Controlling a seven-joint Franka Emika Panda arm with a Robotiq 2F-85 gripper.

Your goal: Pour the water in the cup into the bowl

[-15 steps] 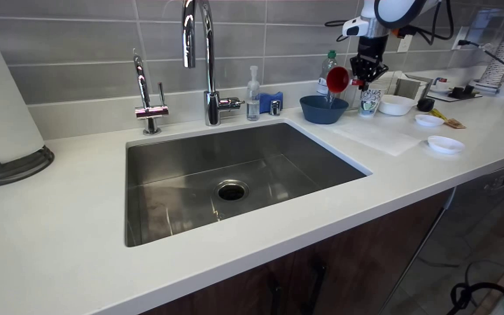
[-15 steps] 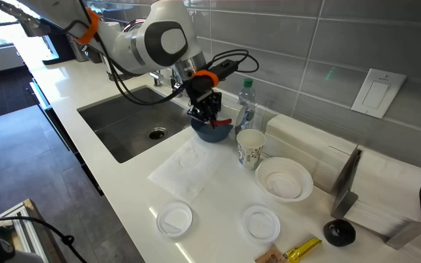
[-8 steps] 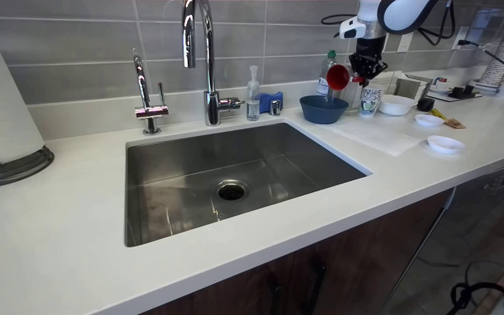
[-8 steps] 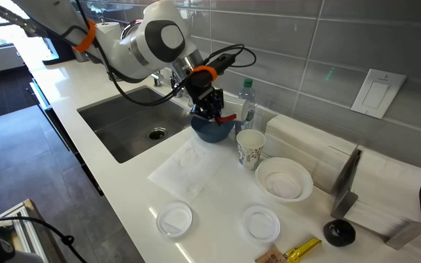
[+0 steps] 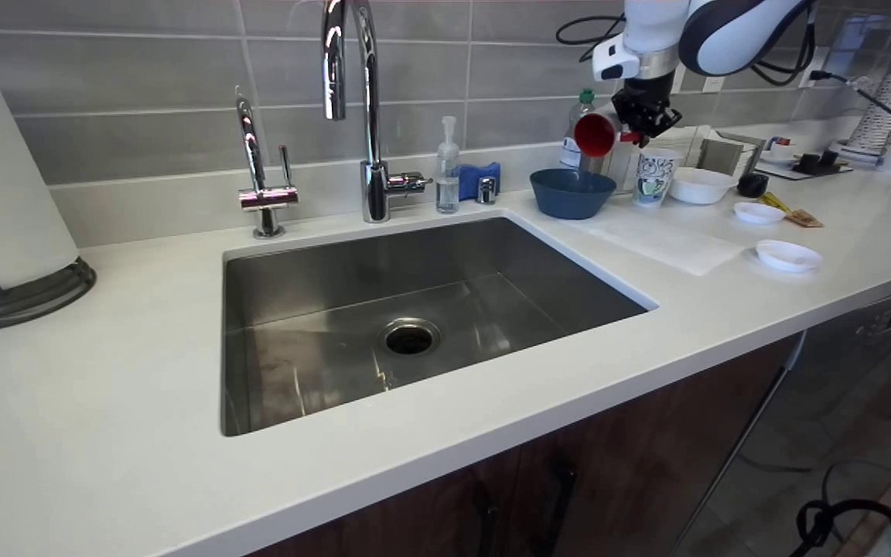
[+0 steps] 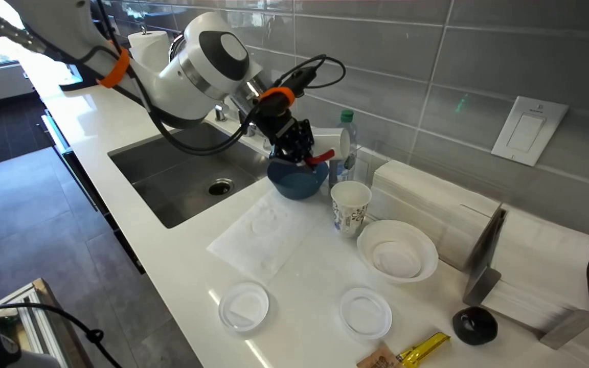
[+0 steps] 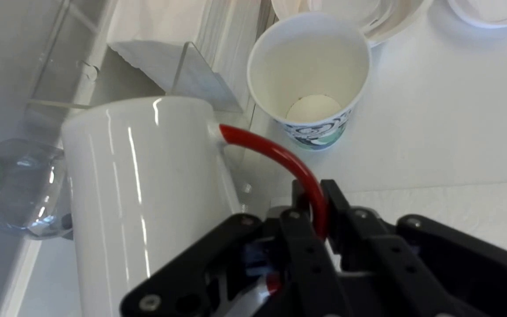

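Note:
My gripper (image 7: 315,189) is shut on the red handle (image 7: 275,152) of the cup, with a finger on each side of it. The white cup (image 7: 143,198) lies tipped on its side, its base raised, above the blue bowl. In an exterior view the cup's red inside (image 5: 594,135) faces out and down over the bowl (image 5: 573,197); no clear stream shows below the rim. The bowl also shows in an exterior view (image 6: 297,185), with a lighter, water-like surface inside. The cup's mouth is hidden there and in the wrist view, where the bowl is out of sight.
A paper cup (image 6: 349,207) and a white bowl (image 6: 398,251) stand beside the blue bowl. A green-capped bottle (image 6: 346,135) stands behind the tipped cup, close to it. A paper sheet (image 6: 261,237) lies in front. The sink (image 5: 430,309) is beside the bowl.
The cup has tipped further, its base rising and its mouth lifting slightly. The wrist and arm have swung with it. The water stream seen a second ago has thinned and no longer shows clearly.

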